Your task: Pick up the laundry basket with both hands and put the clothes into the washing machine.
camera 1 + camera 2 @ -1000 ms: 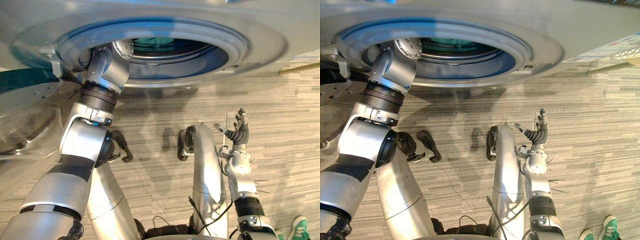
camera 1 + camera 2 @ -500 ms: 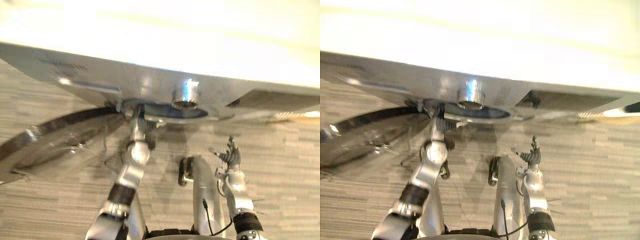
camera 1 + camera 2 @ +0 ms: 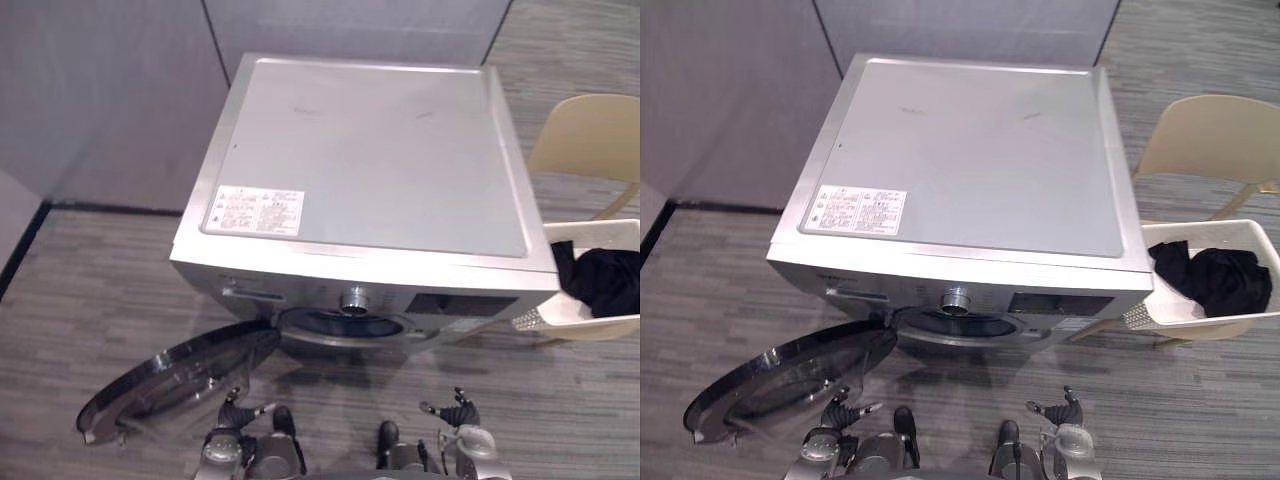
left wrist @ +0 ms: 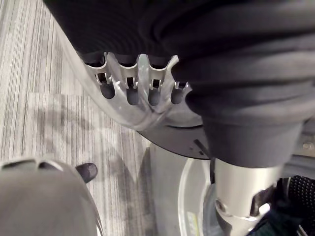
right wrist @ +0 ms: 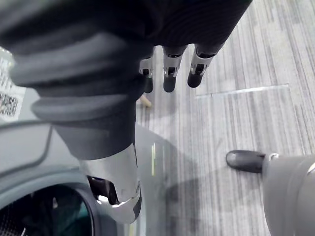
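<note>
One washing machine (image 3: 370, 160) stood before you, seen from above, with its one round door (image 3: 170, 385) swung open toward the robot's left. One beige chair (image 3: 590, 135) stood just beside the machine on the right. One white laundry basket (image 3: 1200, 228) rested on the chair, well apart from both hands. One heap of dark clothes (image 3: 605, 280) lay in that basket, which you had not yet picked up.

Two robot hands showed low in front of the machine. The left robot hand (image 3: 240, 412) was near the open door and the right robot hand (image 3: 458, 410) was below the panel side. Both were released, with fingers straight and spread, grasping nothing.

Compared with a second earlier, the camera had moved. Then it looked closely at the drum opening, and the left arm reached up into it. At this moment it took in the whole machine, and the left robot hand was out of the drum. The right robot hand had been spread open then as well.
</note>
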